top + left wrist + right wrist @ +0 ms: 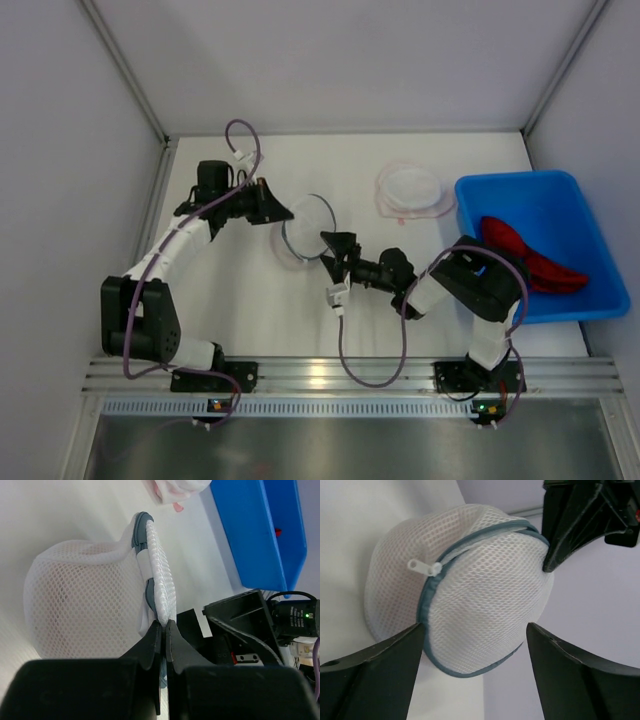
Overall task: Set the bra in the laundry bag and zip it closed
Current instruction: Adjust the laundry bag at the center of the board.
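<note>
Top view: the laundry bag (305, 228) is seen held up at a tilt over the desk (250, 300), about mid-desk, between the two tools.

Left tool (278, 210): closed, with the bag's padded mesh rim pinched between the fingertips, as seen in the left wrist view. The bag is held up by this grip. Its rounded side faces away from the tool.

Right tool (335, 248): open. In the right wrist view the fingers are spread to either side of the bag; contact with the mesh cannot be confirmed.

Zip: a grey zip band is seen running across the dome of the bag, with a white zip pull (425, 566) lying partway along it. From the pull toward the left tool the band looks shut. The rest cannot be judged.

Bag contents: nothing can be made out through the mesh.

Other items noted: a white and pink item (410, 188) lies flat on the desk behind the bag, well apart from it. A blue bin (515, 180) stands at the right side of the desk, with a red garment (535, 262) lying in it
</note>
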